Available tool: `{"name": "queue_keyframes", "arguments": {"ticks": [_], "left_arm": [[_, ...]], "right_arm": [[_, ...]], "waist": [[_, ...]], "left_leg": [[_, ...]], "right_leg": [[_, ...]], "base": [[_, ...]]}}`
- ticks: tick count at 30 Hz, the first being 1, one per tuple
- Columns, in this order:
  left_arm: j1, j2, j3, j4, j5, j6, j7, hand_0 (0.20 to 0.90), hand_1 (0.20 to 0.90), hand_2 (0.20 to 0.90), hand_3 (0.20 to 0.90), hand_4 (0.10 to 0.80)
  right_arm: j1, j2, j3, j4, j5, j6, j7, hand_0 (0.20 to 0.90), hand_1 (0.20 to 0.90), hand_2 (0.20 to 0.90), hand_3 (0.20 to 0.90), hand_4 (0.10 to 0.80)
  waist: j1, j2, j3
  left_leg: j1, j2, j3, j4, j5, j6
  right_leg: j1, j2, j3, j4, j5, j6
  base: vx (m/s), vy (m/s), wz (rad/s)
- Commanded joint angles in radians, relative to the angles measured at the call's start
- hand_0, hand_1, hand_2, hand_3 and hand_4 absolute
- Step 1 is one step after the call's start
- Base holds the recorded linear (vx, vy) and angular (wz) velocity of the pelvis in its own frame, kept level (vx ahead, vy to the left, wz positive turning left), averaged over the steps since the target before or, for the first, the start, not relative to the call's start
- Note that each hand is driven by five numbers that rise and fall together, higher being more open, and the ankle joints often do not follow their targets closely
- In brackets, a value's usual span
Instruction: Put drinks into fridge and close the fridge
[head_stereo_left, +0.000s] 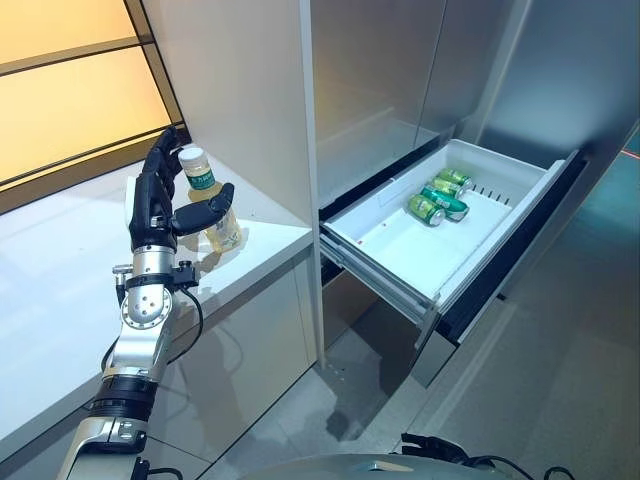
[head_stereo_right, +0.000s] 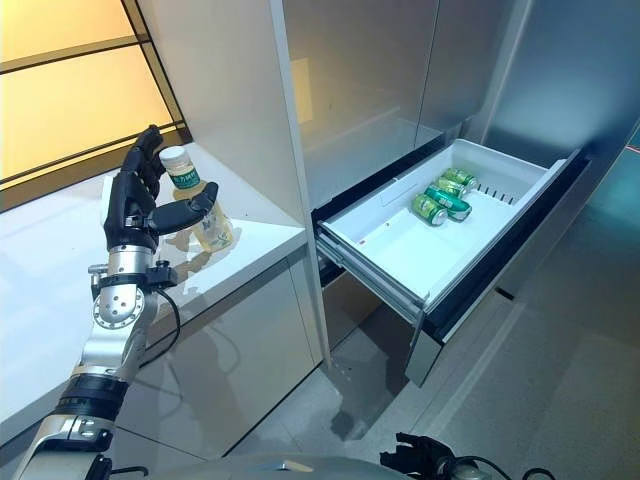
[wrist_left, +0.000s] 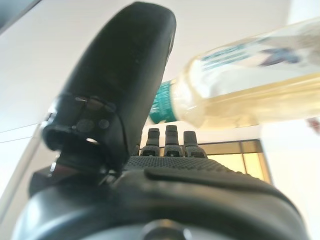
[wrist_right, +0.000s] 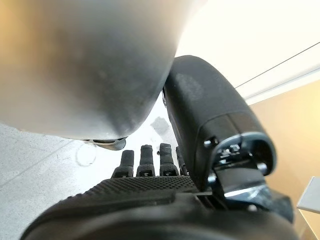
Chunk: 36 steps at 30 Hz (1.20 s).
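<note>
A clear bottle (head_stereo_left: 214, 222) of pale yellow drink with a green label stands upright on the white counter (head_stereo_left: 60, 260), near its corner. My left hand (head_stereo_left: 155, 205) is open right beside it, with straight fingers rising behind the bottle and the thumb reaching across its front. In the left wrist view the bottle (wrist_left: 250, 95) lies just past the thumb (wrist_left: 125, 85). The fridge's white drawer (head_stereo_left: 385, 262) is pulled out at the right, and four green cans (head_stereo_left: 440, 198) lie in its far end. My right hand (wrist_right: 150, 200) hangs low and open, holding nothing.
The tall grey fridge cabinet (head_stereo_left: 380, 80) rises behind the drawer. The drawer's front panel (head_stereo_left: 500, 250) juts out over the grey floor (head_stereo_left: 560, 360). An amber wall panel (head_stereo_left: 60, 90) runs behind the counter.
</note>
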Motion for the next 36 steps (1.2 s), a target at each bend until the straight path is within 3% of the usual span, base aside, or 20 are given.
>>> {"name": "queue_keyframes", "arguments": {"ticks": [1, 27, 36], "left_arm": [[-0.096, 0.047, 0.028, -0.031, -0.037, -0.073, 0.0, 0.9, 0.9, 0.9, 0.9, 0.8], [-0.149, 0.087, 0.03, 0.085, 0.033, -0.043, 0.117, 0.9, 0.9, 0.9, 0.9, 0.8], [-0.166, 0.091, 0.05, 0.121, -0.024, -0.058, 0.127, 0.9, 0.9, 0.9, 0.9, 0.8]], "right_arm": [[0.019, 0.004, 0.033, 0.0, -0.038, 0.02, 0.044, 0.9, 0.9, 0.9, 0.9, 0.8], [0.036, 0.005, 0.022, 0.003, -0.028, 0.009, 0.032, 0.9, 0.9, 0.9, 0.9, 0.8], [0.038, 0.007, 0.023, 0.01, -0.024, 0.005, 0.029, 0.9, 0.9, 0.9, 0.9, 0.8]], "waist": [[-0.014, -0.01, -0.014], [-0.045, -0.006, -0.017], [-0.051, -0.006, -0.018]], "left_leg": [[0.011, -0.026, 0.038, 0.008, -0.101, 0.027], [0.021, -0.033, 0.062, 0.012, -0.111, 0.036], [0.021, -0.032, 0.067, 0.013, -0.112, 0.036]], "right_leg": [[-0.01, -0.035, 0.019, 0.095, -0.08, 0.075], [-0.016, -0.037, 0.047, 0.103, -0.077, 0.085], [-0.018, -0.036, 0.052, 0.105, -0.079, 0.085]], "base": [[0.007, 0.0, -0.09], [0.003, 0.001, -0.01], [0.001, -0.002, -0.03]]}}
